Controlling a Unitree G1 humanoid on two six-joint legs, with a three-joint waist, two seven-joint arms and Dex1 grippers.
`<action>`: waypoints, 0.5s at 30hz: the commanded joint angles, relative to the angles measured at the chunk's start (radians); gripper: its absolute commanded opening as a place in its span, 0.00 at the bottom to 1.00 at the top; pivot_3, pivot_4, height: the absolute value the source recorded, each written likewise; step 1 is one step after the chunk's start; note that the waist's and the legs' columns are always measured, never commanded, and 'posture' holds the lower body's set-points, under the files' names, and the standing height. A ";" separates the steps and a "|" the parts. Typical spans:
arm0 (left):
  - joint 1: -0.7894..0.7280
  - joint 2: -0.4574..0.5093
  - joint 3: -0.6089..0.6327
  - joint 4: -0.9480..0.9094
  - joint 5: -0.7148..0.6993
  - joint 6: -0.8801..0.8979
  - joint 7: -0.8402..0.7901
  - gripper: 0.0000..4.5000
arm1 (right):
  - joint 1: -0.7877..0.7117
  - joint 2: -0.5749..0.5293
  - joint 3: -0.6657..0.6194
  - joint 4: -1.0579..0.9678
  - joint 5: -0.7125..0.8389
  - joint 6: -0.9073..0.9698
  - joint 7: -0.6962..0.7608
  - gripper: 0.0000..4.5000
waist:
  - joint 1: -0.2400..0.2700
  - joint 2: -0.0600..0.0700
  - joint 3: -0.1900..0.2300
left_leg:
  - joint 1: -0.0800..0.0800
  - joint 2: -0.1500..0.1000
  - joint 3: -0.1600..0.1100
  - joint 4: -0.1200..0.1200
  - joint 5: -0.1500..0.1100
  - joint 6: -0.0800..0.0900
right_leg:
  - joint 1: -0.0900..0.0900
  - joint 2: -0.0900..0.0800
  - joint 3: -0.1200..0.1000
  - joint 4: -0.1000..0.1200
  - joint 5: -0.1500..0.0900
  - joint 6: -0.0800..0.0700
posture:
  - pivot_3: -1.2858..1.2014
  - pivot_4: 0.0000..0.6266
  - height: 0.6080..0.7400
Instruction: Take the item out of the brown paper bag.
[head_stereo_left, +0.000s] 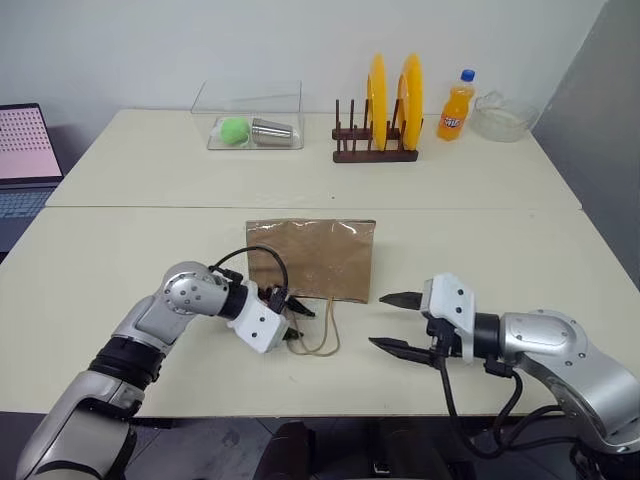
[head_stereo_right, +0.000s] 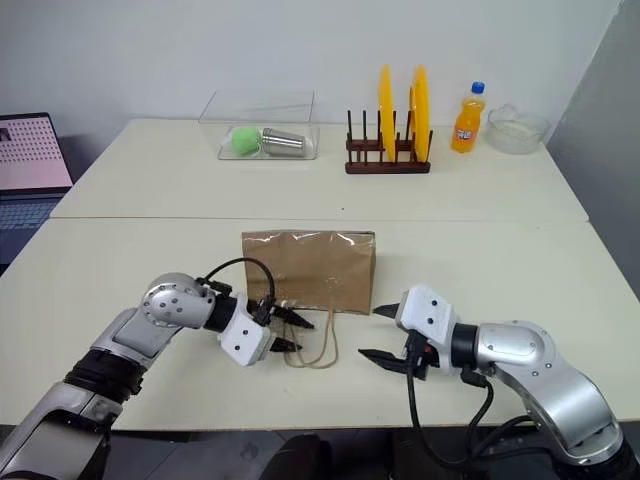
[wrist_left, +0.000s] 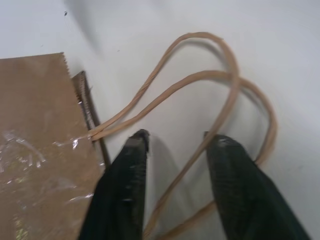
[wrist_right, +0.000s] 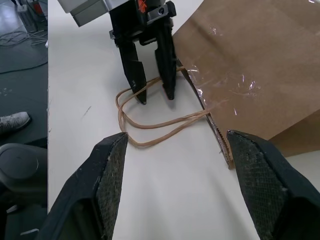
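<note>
Head views: the brown paper bag (head_stereo_left: 312, 258) lies flat on the surface (head_stereo_left: 120, 250), its mouth edge towards the robot, cord handles (head_stereo_left: 322, 335) trailing out from that edge. The left claw (head_stereo_left: 297, 322) sits right at the handles by the mouth's left corner, nearer than the right claw (head_stereo_left: 397, 321), which hangs spread just off the bag's right corner. The item is nowhere to be seen, presumably inside.

Left wrist view: the fingers (wrist_left: 125, 190) are parted with one cord strand running between them, not yet pinched; the bag's serrated edge lies just beside.

Right wrist view: its own jaws stand wide, empty, facing the handle loops and the open left claw across them.
</note>
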 joint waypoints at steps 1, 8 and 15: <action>0.029 -0.016 0.004 -0.092 -0.081 0.110 -0.002 0.16 | 0.001 -0.033 -0.004 -0.030 -0.016 -0.059 0.009 0.73 | 0.000 0.000 0.000 | 0.000 0.000 0.000 0.000 0.000 0.000 | 0.000 0.000 0.000 0.000 0.000 0.000 | 0.52 0.24 1.00; 0.017 -0.027 0.094 -0.249 -0.258 0.494 0.020 0.01 | -0.018 -0.106 0.057 -0.032 -0.051 -0.153 0.076 0.73 | -0.001 0.000 0.000 | -0.001 0.000 -0.001 0.000 0.000 0.000 | 0.000 0.001 0.000 0.000 0.000 0.000 | 0.52 0.24 1.00; -0.061 -0.034 0.136 -0.243 -0.276 0.611 0.023 0.01 | -0.126 -0.106 0.211 0.054 -0.167 -0.325 0.164 0.73 | -0.005 0.000 0.000 | 0.000 0.001 -0.001 0.000 0.000 0.000 | 0.000 0.002 0.000 0.000 0.000 0.001 | 0.52 0.24 1.00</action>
